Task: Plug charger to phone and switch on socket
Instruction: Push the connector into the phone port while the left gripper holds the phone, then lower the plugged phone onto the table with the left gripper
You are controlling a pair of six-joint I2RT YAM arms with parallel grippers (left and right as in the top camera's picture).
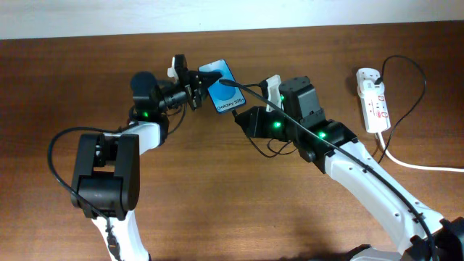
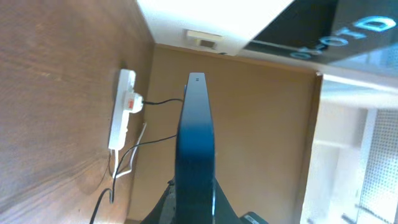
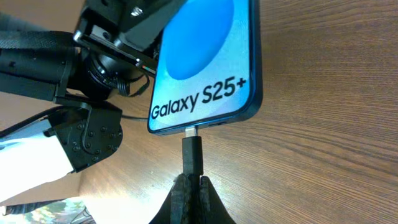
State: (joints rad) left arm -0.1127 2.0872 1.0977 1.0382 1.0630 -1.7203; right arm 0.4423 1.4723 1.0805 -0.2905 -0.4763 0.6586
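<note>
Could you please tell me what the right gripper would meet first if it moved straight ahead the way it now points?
The right gripper, shut on the small black charger plug, points at the bottom edge of the slim blue-screened smartphone; the plug would meet its port first, and seems to touch it now.

A deep blue oval is shown on the paler screen of the phone [image 3: 205, 56], with dark lettering set on a whitish band. The charger [image 3: 191, 152] at the phone's lettered end is seen in black. The socket [image 1: 373, 101], well apart from the phone, is coloured white with red marks. The table [image 1: 239, 210] is grained in brown.
</note>
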